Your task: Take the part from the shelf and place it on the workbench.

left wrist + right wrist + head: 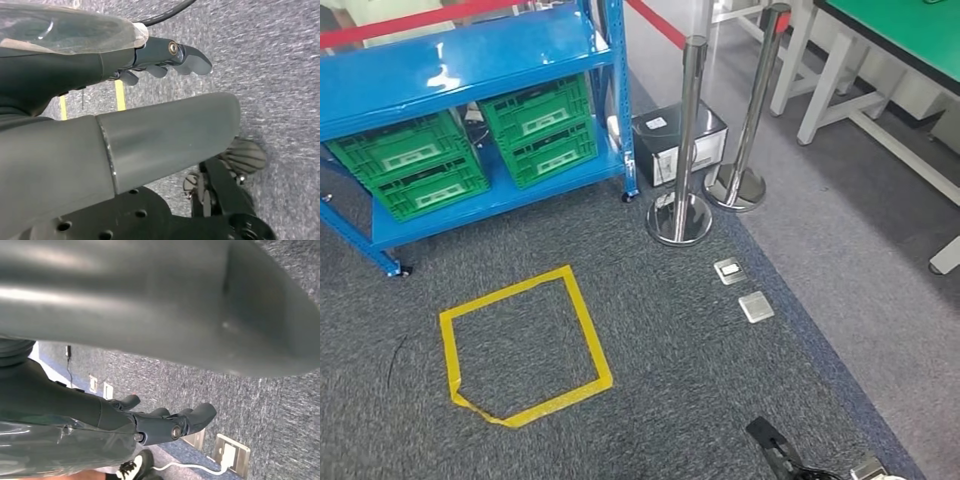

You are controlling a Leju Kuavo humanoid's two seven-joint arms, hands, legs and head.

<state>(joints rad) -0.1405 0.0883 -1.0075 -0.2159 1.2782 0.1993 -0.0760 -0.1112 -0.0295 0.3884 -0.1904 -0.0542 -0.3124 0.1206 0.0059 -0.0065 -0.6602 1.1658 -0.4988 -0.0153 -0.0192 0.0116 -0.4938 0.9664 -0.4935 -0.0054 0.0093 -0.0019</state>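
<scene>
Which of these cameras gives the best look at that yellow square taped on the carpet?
The head view: the whole yellow tape square lies open on the carpet in front of the blue shelf. The left wrist view catches two short yellow strips behind the robot hand. In the right wrist view I see carpet and floor sockets, no tape.

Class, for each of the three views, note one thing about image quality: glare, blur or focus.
Head view: sharp, with ceiling-light glare on the blue shelf and shiny posts. Left wrist view: the close thumb is soft and carpet streaky, with reflections on the clear cover. Right wrist view: the near thumb is a blurred mass, while the robot hand's fingers and floor sockets are clearer.
</scene>
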